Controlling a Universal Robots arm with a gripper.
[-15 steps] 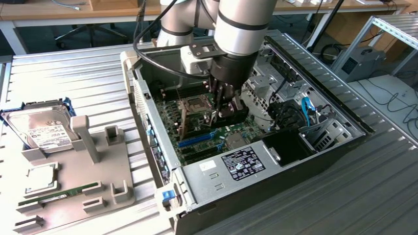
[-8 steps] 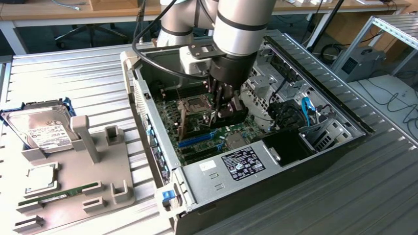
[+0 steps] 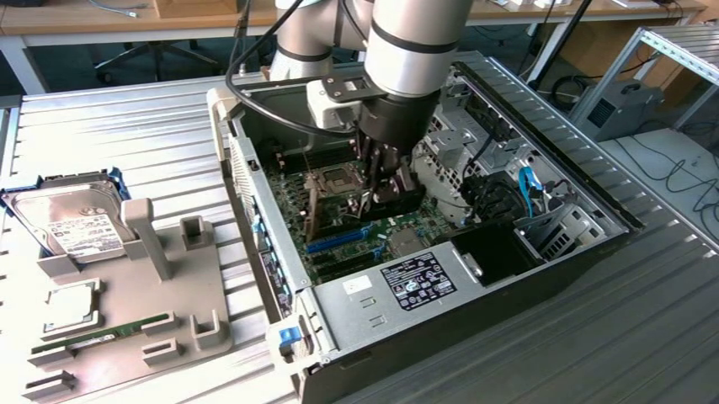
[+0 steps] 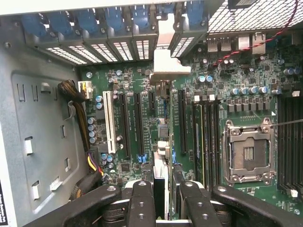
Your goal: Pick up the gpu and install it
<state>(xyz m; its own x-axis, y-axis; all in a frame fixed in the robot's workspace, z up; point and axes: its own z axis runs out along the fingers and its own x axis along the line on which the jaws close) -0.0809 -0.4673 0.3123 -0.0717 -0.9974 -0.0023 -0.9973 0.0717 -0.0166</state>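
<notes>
Grasping the gpu [image 4: 163, 151] with the gripper [image 4: 166, 204], clenched on its upper edge, deep inside the open computer case [image 3: 584, 252] lying on the worktop [image 3: 113, 126]. Holding the card edge-on over the motherboard [image 4: 142, 80], silvery end bracket [image 4: 165, 66] pointing at the row of rear slot openings [image 4: 118, 47]. In the exterior view, hanging just above the board [image 3: 382, 227] with the gpu [image 3: 335, 210] low between the gripper [image 3: 376, 189] and the case wall. Cannot tell whether touching a slot yet or merely close.

Likely trouble from here, as a judgement:
- Landing beside the long blue slot [image 4: 182, 118] rather than in it. Several parallel slots close together, including a white one [image 4: 108, 123], so little margin for sideways error.
- Tilting in the grasp. Gripped along a thin edge, so prone to rocking and seating one end only.
- Catching the bracket on the rear frame instead of sliding into its opening, which would jam the card at an angle.
- Pressing hard while misaligned, risking bent contacts or a flexed board.
- Snagging the bundle of wires [image 4: 80, 109] at the case side, or brushing the open processor socket [image 4: 248, 151] just beside the slots.
</notes>
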